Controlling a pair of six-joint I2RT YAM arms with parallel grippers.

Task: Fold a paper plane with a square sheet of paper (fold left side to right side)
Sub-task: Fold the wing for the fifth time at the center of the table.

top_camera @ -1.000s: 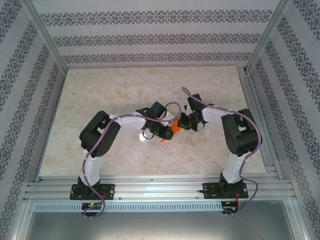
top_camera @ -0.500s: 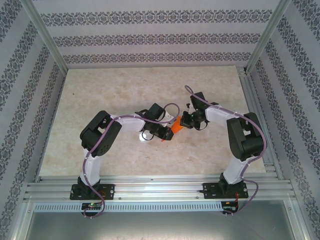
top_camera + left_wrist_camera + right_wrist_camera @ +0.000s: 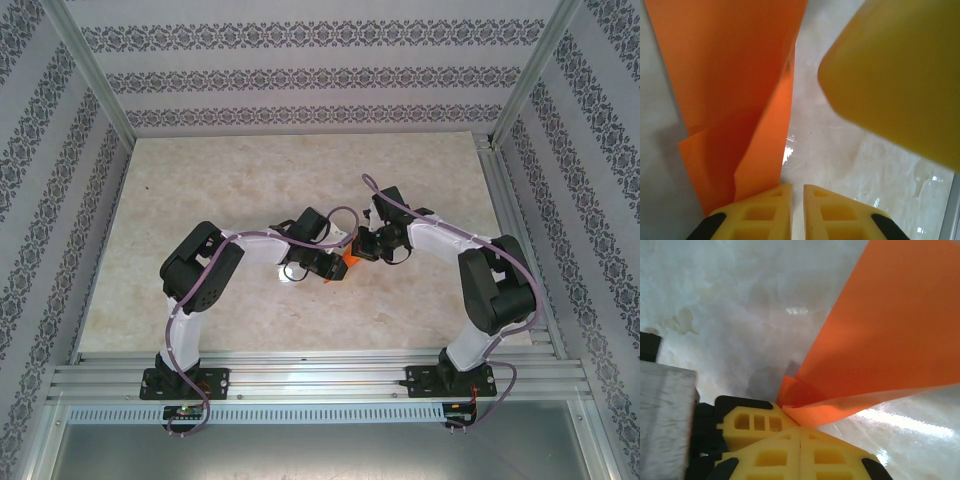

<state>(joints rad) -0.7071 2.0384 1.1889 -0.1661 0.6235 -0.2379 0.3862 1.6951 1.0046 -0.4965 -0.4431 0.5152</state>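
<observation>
The square sheet of paper [image 3: 349, 259] is bright orange and sits between my two grippers at mid-table. It shows as loose folded layers [image 3: 740, 75], not as a paper plane. My left gripper [image 3: 338, 266] has its jaws a narrow slit apart [image 3: 797, 187] with bare table in the gap. The paper lies against the outer side of its left finger. My right gripper [image 3: 362, 247] is shut, pads together [image 3: 800, 429]. A folded corner of the paper [image 3: 880, 340] rests at its tips. One left finger [image 3: 747, 422] touches that corner too.
The marble-look tabletop [image 3: 220, 180] stretches around the grippers. Patterned walls and aluminium posts [image 3: 520, 90] enclose it. A rail [image 3: 310, 375] carries both arm bases at the near edge. One finger of the right gripper [image 3: 890, 75] looms close in the left wrist view.
The right arm's elbow swung outward to the right and its gripper shifted at the paper. Less orange shows from above. The left arm has stayed put.
</observation>
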